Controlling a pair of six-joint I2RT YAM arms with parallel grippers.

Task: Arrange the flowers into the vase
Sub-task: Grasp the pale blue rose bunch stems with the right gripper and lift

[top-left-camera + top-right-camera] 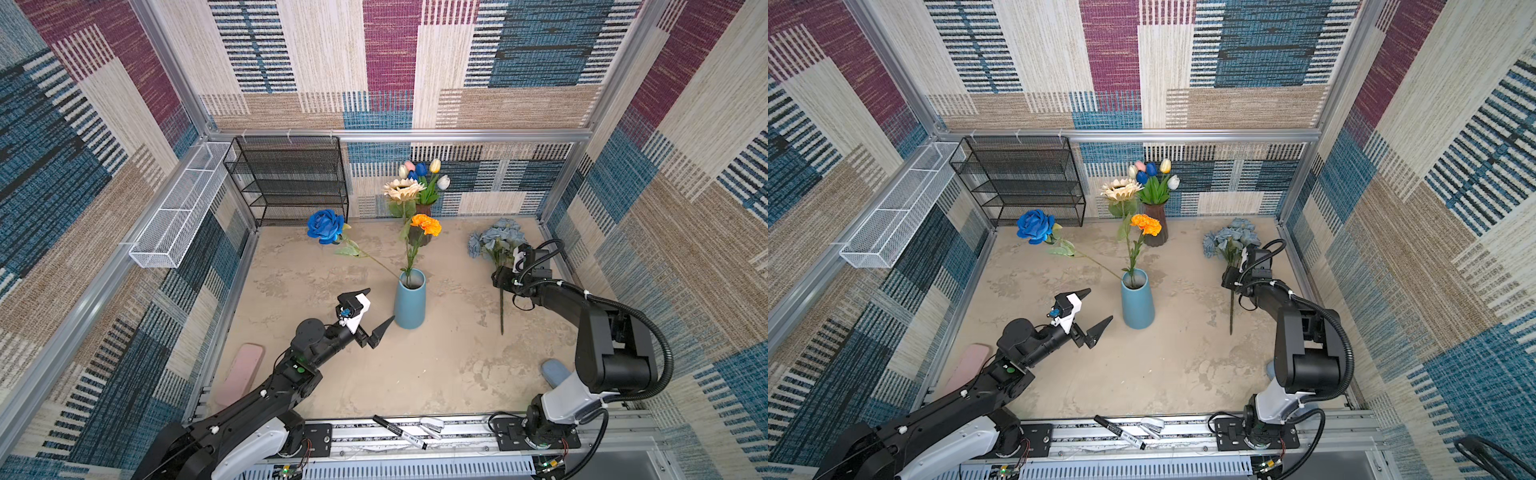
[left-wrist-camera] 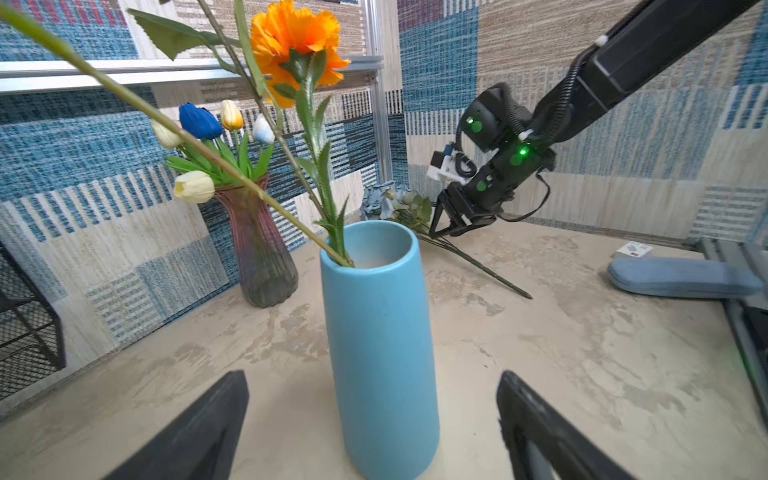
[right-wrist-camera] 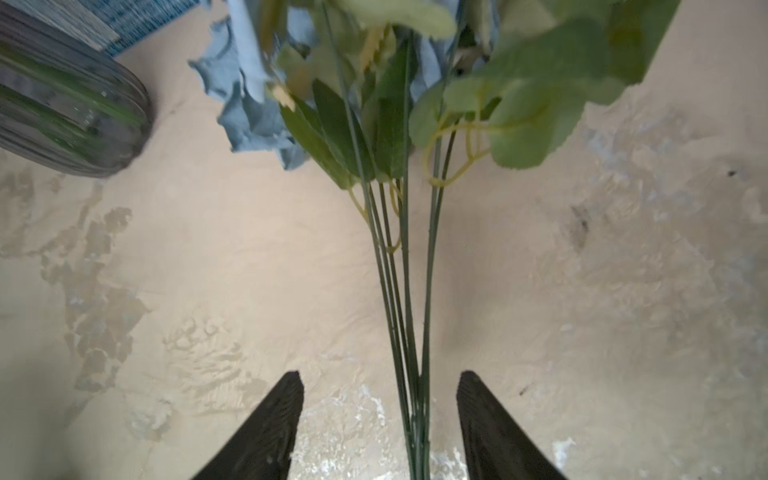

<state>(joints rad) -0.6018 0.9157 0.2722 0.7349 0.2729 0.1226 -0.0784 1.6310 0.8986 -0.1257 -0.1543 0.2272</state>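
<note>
Left hand [image 1: 377, 306]: spread wide and empty, just beside the blue vase on its left; in the left wrist view its two fingers stand either side of the vase without touching it
Right hand [image 3: 381, 374]: low over the stems of the dusty-blue rose bunch, jaws apart with the stems between them and a gap on each side, not closed on them
Blue vase [image 1: 410, 299]: upright near the middle of the desk [image 1: 332, 386]
Orange bloom [image 1: 425, 225]: stem down in the blue vase, head upright above it
Deep-blue rose [image 1: 326, 226]: stem end in the blue vase, leaning far out to the left, head well clear of the rim
Dusty-blue rose bunch [image 1: 496, 241]: lying on the desk at the right, heads toward the back wall, stem toward the front
Tulips [image 1: 422, 174]: white, yellow, pink and blue, standing in the dark ribbed vase [image 1: 1155, 227] by the back wall
Cream sunflower [image 1: 400, 190]: up beside the tulips; which vase holds its stem I cannot tell
Around: black wire shelf [image 1: 291, 178] at the back left, pink pad [image 1: 243, 374] and blue pad [image 2: 681, 276] at the front corners
</note>
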